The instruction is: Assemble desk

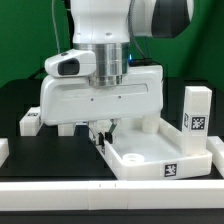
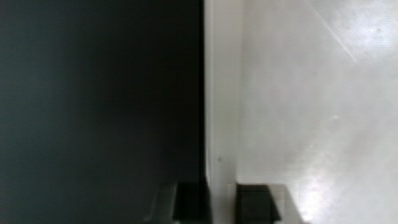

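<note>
The desk slab point(image 1: 150, 152) is a white tray-like piece with a raised rim and a tag on its front wall, lying on the black table at the exterior view's right. My gripper point(image 1: 101, 133) is down at the slab's left rim. In the wrist view the gripper point(image 2: 224, 203) straddles the thin white rim wall point(image 2: 221, 100), one dark finger point(image 2: 191, 204) over the black table and the other over the slab's floor point(image 2: 320, 100). The jaws are closed on the rim. A square white leg point(image 1: 195, 110) with a tag stands upright in the slab's front right corner.
Another white leg point(image 1: 30, 122) with a tag lies on the table at the exterior view's left, behind the arm's body. A further white piece point(image 1: 3, 150) shows at the left edge. The arm's bulky white hand point(image 1: 95, 95) hides the slab's back left corner.
</note>
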`<move>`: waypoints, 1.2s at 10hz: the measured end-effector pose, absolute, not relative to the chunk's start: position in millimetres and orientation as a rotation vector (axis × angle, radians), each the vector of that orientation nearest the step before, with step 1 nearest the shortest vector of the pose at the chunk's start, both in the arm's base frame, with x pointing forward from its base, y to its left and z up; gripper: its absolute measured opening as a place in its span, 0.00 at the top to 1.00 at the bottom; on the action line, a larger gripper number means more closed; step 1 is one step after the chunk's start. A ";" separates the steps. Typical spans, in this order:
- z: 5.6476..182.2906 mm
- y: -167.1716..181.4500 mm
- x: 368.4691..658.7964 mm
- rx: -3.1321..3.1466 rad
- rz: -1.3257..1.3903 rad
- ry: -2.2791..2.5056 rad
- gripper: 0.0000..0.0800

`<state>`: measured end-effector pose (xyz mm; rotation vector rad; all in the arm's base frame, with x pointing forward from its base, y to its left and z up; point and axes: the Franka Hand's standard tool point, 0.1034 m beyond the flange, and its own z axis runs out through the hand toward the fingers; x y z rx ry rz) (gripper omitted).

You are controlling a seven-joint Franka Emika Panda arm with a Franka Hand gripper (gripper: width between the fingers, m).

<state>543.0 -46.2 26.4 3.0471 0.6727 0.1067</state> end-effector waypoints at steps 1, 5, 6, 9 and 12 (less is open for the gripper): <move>25.2 -47.6 541.0 3.039 0.099 0.702 0.92; 29.8 -47.9 554.4 2.843 0.080 1.171 0.92; 34.2 -39.8 572.1 2.730 0.105 1.379 0.92; 33.9 -39.3 577.4 2.569 0.103 1.624 0.92; 33.8 -44.5 577.4 2.378 0.057 1.851 0.92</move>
